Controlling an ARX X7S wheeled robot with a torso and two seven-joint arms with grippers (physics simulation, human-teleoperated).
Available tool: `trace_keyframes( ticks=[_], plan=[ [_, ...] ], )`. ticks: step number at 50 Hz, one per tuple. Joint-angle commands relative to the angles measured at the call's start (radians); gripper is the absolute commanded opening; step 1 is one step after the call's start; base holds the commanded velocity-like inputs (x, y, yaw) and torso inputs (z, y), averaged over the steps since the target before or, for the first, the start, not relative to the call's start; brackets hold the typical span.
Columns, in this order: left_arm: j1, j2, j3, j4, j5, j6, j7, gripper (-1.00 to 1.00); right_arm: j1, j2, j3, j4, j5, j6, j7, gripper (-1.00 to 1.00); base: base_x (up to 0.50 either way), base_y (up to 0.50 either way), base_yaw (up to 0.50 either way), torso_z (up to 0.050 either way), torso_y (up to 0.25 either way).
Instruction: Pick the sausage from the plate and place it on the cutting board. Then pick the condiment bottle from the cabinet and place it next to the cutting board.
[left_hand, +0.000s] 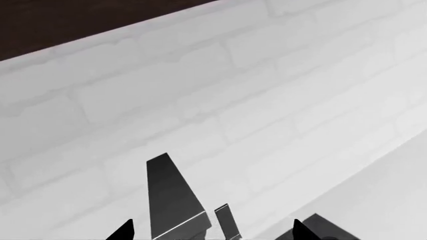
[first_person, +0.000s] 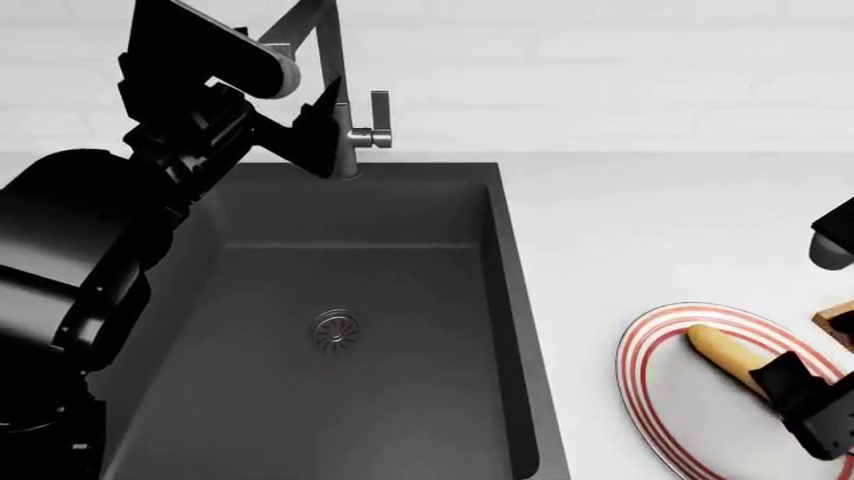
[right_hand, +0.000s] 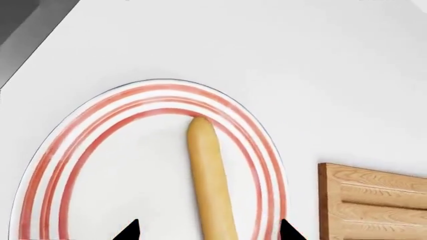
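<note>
The sausage (right_hand: 211, 180) lies on the plate (right_hand: 87, 165), a pale tan cylinder; it also shows in the head view (first_person: 727, 358) on the striped plate (first_person: 667, 400) at the lower right. My right gripper (right_hand: 208, 231) is open with its fingertips either side of the sausage, not touching it; in the head view it hangs over the sausage's near end (first_person: 807, 395). The cutting board (right_hand: 373, 200) lies just beside the plate; a corner of it shows in the head view (first_person: 838, 320). My left gripper (left_hand: 212, 231) is open and empty, raised by the faucet (first_person: 340, 90). The condiment bottle is out of view.
A dark sink basin (first_person: 347, 320) with a drain (first_person: 335, 330) fills the middle and left of the head view. The white counter (first_person: 667, 220) runs to its right. A white brick wall (left_hand: 233, 100) stands behind the faucet.
</note>
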Motion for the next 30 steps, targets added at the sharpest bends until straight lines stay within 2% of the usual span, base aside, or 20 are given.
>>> trace_keyframes(
  ticks=[1, 30],
  plan=[
    [0.005, -0.002, 0.001, -0.004, -0.001, 0.004, -0.002, 1.0, -0.031, -0.045, -0.029, 0.046, -0.064, -0.029, -0.03, 1.0, 0.0, 0.0, 0.0, 0.0, 0.0],
    [0.01, -0.007, 0.007, -0.009, -0.004, 0.011, -0.007, 1.0, -0.08, -0.056, -0.088, 0.075, -0.104, -0.059, -0.028, 1.0, 0.0, 0.0, 0.0, 0.0, 0.0]
  ],
)
